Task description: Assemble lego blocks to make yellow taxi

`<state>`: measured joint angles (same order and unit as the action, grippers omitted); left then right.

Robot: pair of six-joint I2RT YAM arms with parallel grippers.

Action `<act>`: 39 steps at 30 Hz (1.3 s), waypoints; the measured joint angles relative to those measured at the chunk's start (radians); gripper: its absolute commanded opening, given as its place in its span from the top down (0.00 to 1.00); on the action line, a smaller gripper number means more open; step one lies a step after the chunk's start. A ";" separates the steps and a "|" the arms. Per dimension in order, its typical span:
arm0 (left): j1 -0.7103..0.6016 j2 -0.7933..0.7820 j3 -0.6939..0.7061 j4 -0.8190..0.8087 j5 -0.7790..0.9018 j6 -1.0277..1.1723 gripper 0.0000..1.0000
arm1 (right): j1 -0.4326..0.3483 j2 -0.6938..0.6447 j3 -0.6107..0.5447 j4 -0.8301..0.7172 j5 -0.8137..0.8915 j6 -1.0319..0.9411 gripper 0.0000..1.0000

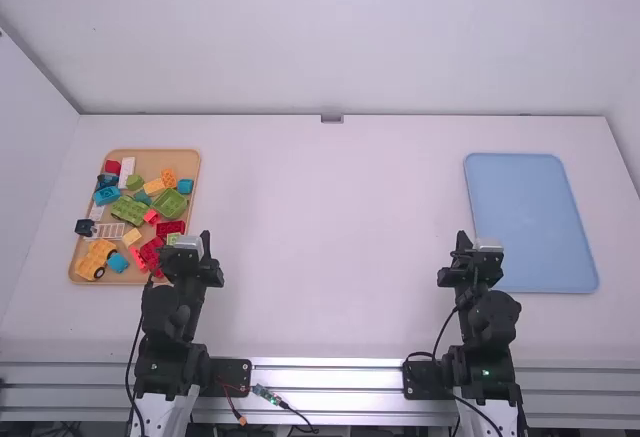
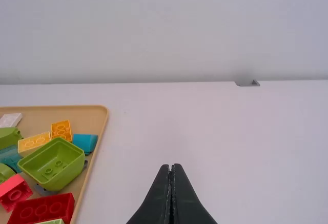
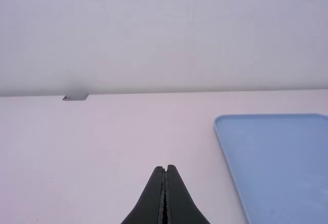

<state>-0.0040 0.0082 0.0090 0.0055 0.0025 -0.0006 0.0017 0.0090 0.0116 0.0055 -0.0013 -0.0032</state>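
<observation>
1. The loose blocks are held in one tan tray (image 1: pixel 150 160) at the left of the white surface (image 1: pixel 330 247), probably so that parts can be picked within the left arm's reach
2. One blue tray (image 1: pixel 530 222) is set well apart at the right, perhaps meant for the finished taxi, with joining likely to be done between the trays
3. Both grippers are clenched with nothing grasped: the left gripper (image 2: pixel 171 166) and the right gripper (image 3: pixel 165 167), presumably parked before picking
4. Four yellow or orange pieces are counted in the tan tray: one wheeled block (image 1: pixel 97 256), likely the taxi's base, one orange block (image 1: pixel 168 177), one yellow block (image 1: pixel 154 187) and one small yellow block (image 1: pixel 132 237); the full block count cannot be told
</observation>
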 measured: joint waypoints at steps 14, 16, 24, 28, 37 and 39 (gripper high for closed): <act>-0.009 0.083 0.055 -0.093 0.057 -0.011 0.89 | -0.038 0.081 0.048 -0.091 -0.066 -0.060 0.89; -0.010 0.095 0.067 -0.105 0.064 -0.011 0.88 | -0.040 0.093 0.057 -0.099 -0.076 -0.065 0.88; -0.009 0.161 0.133 -0.071 0.073 -0.010 0.82 | -0.047 0.158 0.130 -0.040 -0.098 -0.077 0.82; -0.010 0.186 0.164 -0.040 0.074 -0.010 0.79 | -0.048 0.185 0.159 -0.013 -0.101 -0.078 0.79; -0.004 0.258 0.231 0.029 0.075 -0.042 0.72 | -0.048 0.251 0.218 0.050 -0.101 -0.077 0.72; -0.002 0.273 0.248 0.043 0.075 -0.047 0.70 | -0.048 0.264 0.232 0.063 -0.100 -0.077 0.71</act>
<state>-0.0055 0.2813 0.2569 0.0483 0.0776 -0.0479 -0.0460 0.2733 0.2432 0.0681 -0.1017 -0.0803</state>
